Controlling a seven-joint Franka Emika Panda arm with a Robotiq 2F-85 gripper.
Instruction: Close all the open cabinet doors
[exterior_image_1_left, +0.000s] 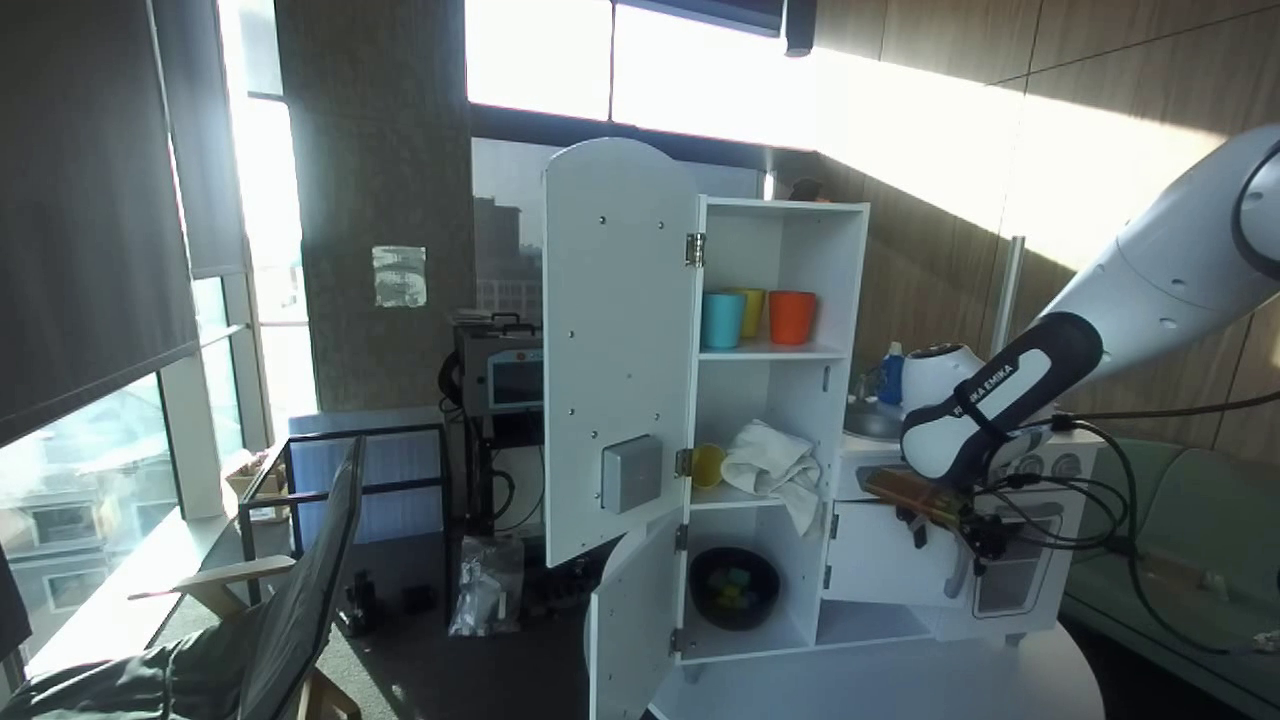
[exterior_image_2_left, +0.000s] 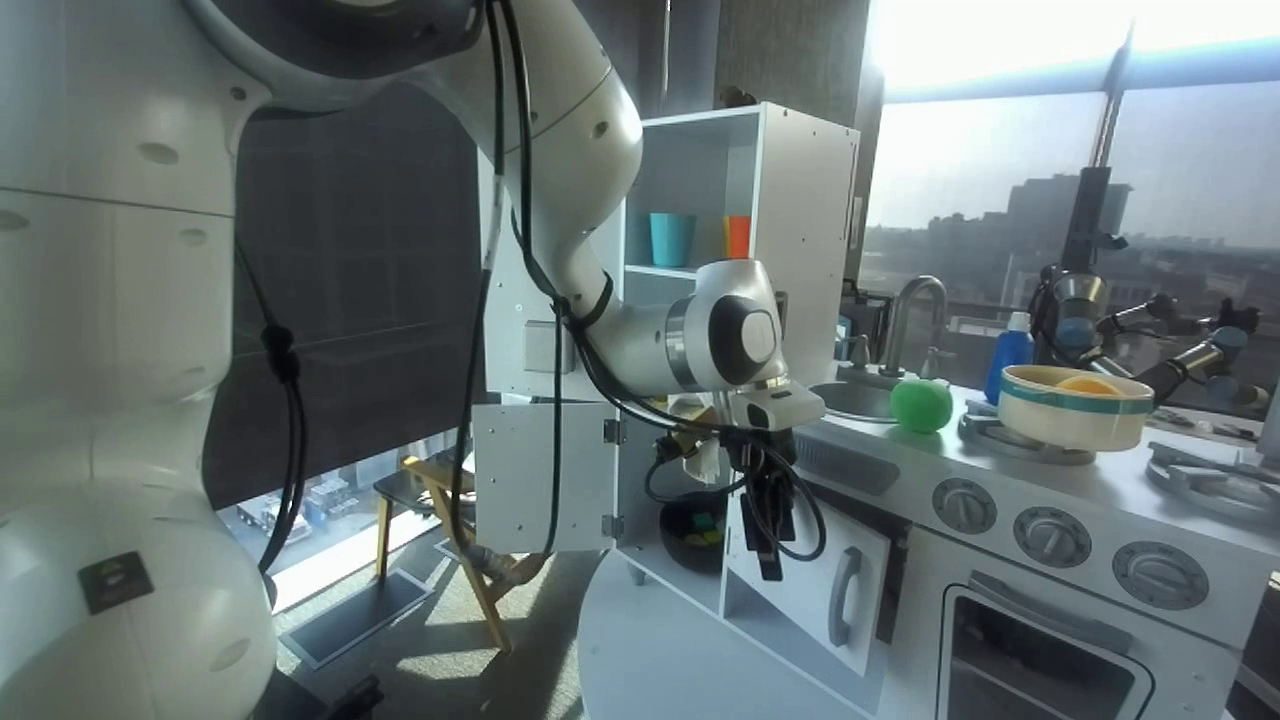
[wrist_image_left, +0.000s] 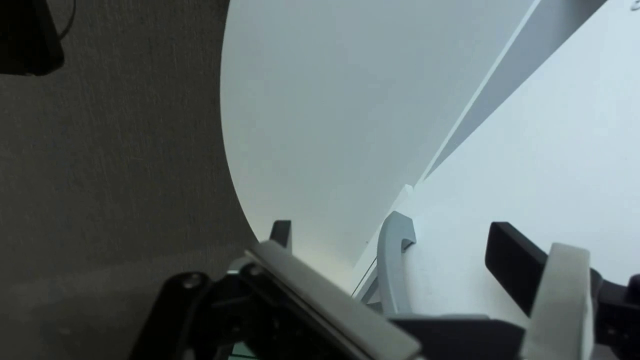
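The tall upper cabinet door (exterior_image_1_left: 620, 370) swings wide open to the side in an exterior view. The lower left door (exterior_image_1_left: 632, 625) is also wide open; it shows in an exterior view (exterior_image_2_left: 535, 480). The small door under the sink (exterior_image_2_left: 800, 575) stands ajar, with a grey curved handle (exterior_image_2_left: 845, 595). My gripper (exterior_image_2_left: 772, 545) is in front of this small door. In the wrist view the open fingers of my gripper (wrist_image_left: 390, 237) are far apart, with the handle (wrist_image_left: 392, 265) seen between them. Contact with the handle cannot be told. The oven door (exterior_image_2_left: 1040, 650) is shut.
Shelves hold a blue cup (exterior_image_1_left: 722, 320), an orange cup (exterior_image_1_left: 792, 318), a white cloth (exterior_image_1_left: 770, 458) and a black bowl (exterior_image_1_left: 734, 590). The counter bears a green ball (exterior_image_2_left: 921, 405) and a pot (exterior_image_2_left: 1075, 420). Cables (exterior_image_2_left: 800, 500) loop round the wrist. A chair (exterior_image_1_left: 300, 590) stands nearby.
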